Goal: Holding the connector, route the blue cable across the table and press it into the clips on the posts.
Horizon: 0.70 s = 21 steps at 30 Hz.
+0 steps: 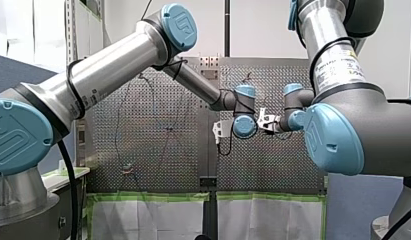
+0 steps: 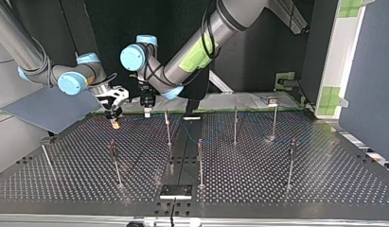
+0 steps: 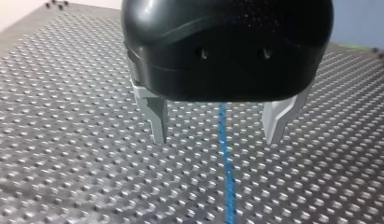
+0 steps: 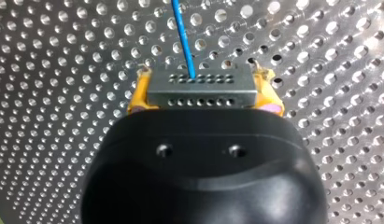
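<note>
In the right wrist view my right gripper (image 4: 201, 100) is shut on a grey connector (image 4: 201, 86) with rows of small holes, held between yellow pads (image 4: 137, 95). The blue cable (image 4: 182, 32) leaves the connector and runs ahead over the perforated plate. In the left wrist view my left gripper (image 3: 216, 140) hangs open just above the table, and the blue cable (image 3: 225, 154) lies between its metal fingers (image 3: 154, 119), untouched. In the top view both grippers sit close together at the far edge: my right gripper (image 2: 114, 116) toward the view's left, my left gripper (image 2: 147, 108) beside it.
Several thin upright posts stand across the table in the top view, such as post (image 2: 167, 127), post (image 2: 200, 161) and post (image 2: 235, 124). A black block (image 2: 175, 191) with a dark lead sits at the near edge. A grey panel (image 2: 45, 109) leans at the left.
</note>
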Available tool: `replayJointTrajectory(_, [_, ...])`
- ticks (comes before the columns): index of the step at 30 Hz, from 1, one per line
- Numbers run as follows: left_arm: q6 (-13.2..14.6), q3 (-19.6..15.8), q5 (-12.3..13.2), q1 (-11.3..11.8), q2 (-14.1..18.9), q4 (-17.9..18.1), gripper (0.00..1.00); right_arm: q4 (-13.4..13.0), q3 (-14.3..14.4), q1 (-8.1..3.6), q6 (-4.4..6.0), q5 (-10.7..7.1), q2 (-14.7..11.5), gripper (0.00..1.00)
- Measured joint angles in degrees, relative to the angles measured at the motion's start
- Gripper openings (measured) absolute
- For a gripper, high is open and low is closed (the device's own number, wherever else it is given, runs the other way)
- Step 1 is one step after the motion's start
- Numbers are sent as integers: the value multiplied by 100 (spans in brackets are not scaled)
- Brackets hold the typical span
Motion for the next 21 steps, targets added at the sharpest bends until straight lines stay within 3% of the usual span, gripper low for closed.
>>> replayJointTrajectory(16, [-14,221,2,53,-250,82,100,-7,-1,-2,0,-10,0,0])
replayJointTrajectory(21, [-41,391,-109,47,-259,138,100,-7,-1,-2,0,-24,2,0])
